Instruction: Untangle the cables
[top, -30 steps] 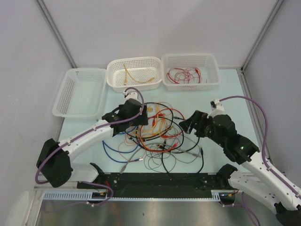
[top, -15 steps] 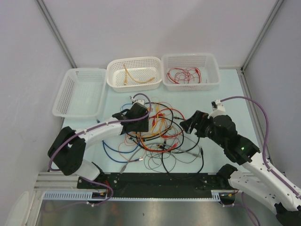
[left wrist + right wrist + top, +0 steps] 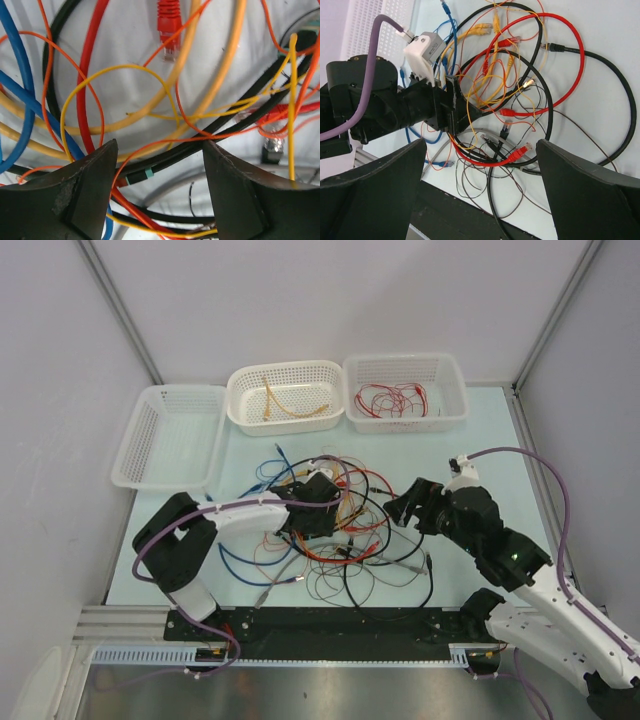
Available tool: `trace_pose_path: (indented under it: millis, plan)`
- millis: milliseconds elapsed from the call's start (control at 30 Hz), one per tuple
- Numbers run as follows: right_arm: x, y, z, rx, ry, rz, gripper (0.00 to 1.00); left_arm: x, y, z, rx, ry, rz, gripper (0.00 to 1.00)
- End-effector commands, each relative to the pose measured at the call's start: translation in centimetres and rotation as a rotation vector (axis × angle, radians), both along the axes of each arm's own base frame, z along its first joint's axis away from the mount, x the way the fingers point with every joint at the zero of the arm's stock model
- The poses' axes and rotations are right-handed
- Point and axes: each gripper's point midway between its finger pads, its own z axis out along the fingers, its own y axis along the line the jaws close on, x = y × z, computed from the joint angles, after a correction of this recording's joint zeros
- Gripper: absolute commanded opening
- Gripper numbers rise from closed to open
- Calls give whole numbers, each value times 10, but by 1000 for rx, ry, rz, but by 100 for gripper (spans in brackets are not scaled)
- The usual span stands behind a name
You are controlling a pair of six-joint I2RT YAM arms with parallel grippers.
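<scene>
Cables (image 3: 340, 525) heaped at centre of table (image 3: 480, 440), open room rightward; left gripper (image 3: 160, 145) spread astride them, right gripper (image 3: 481, 145) spread; teal band (image 3: 145, 174) visible only from left wrist.

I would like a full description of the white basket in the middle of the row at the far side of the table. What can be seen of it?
The middle basket is a white rectangular tub, apparently plastic, with perforated lattice walls, rounded corners and a thicker rim. It stands upright on the pale table, between the left basket and the right basket, whose rims come very close to it. Inside lies a loosely curved orange-yellow cable.
</scene>
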Motion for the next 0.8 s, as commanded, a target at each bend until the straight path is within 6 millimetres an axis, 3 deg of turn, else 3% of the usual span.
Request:
trace_pose_path:
  millis: [0,267,333,367,467,567,633,767]
  plan:
    - [0,-4,5,8,-18,-19,97,18,7,2,84,-46,41,74]
    - [-2,-9,4,2,-23,-32,97,14,5,-18,113,13,23,58]
    - [-2,-9,3,1,-20,-33,97,13,4,-16,103,9,12,46]
    - [-2,-9,3,1,-21,-31,97,13,4,-16,99,9,9,32]
    - [-2,-8,4,4,-23,-29,97,13,1,-8,78,-3,-4,11]
    - [-2,-8,6,11,-29,-27,97,11,-7,10,14,-24,-29,0]
    - [-3,-8,7,15,-31,-27,97,7,-19,24,-65,-23,-72,0]
    - [-3,-11,9,14,-42,-37,97,-5,-44,78,-293,-80,-153,0]
